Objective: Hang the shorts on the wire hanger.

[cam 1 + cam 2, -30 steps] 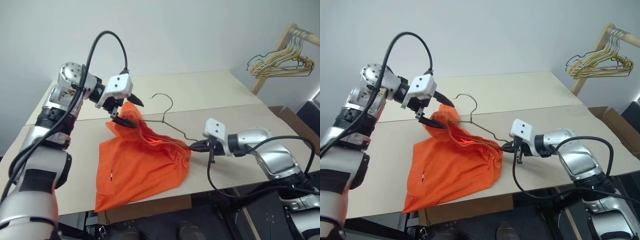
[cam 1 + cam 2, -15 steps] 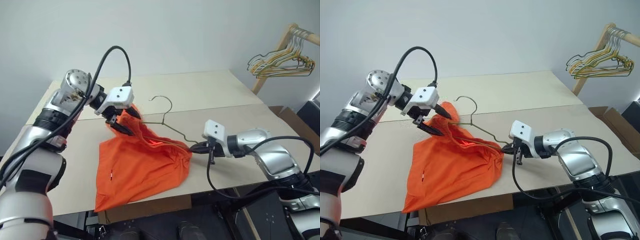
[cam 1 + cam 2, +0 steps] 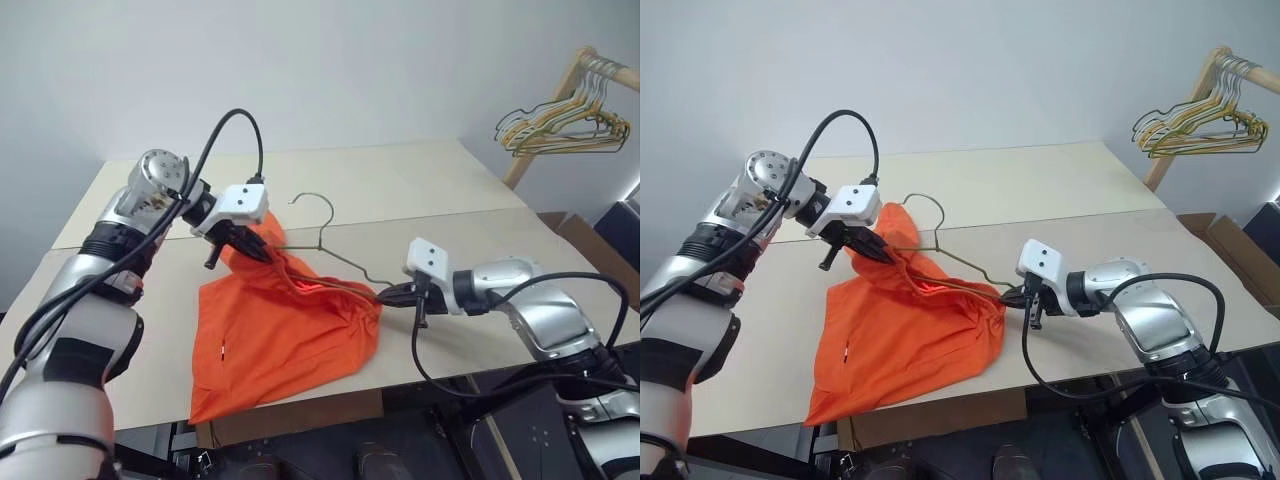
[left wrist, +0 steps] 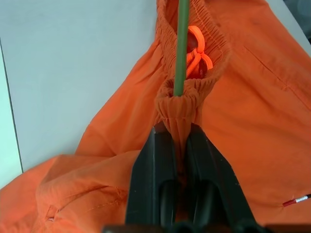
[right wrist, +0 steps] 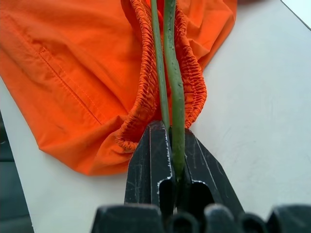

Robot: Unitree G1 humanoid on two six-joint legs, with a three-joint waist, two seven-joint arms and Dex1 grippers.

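- Left gripper [image 3: 262, 250] near the table's [image 3: 420, 190] left side, over the seam between its two boards, fingers [image 4: 158, 160] pinched tight on a bunched fold of the shorts' gathered waistband, lifting that end off the surface.
- Shorts [image 3: 280, 340], bright orange, spread toward the table's front edge, lower hem overhanging it; waistband raised and stretched between the two grippers, drawstring loop visible inside the opening.
- Wire hanger [image 3: 330, 236], thin and dark olive-grey, threaded through the waistband opening, hook rising clear of the fabric above the middle of the table, one shoulder running down to the right.
- Right gripper [image 3: 385, 294] near the front edge, right of the shorts, fingers [image 5: 155, 155] clamped narrowly on the hanger's wire just beside the waistband's right end.
- Bunch of pale hangers [image 3: 560, 125] on a wooden rack beyond the table's far right corner, well apart from everything else.
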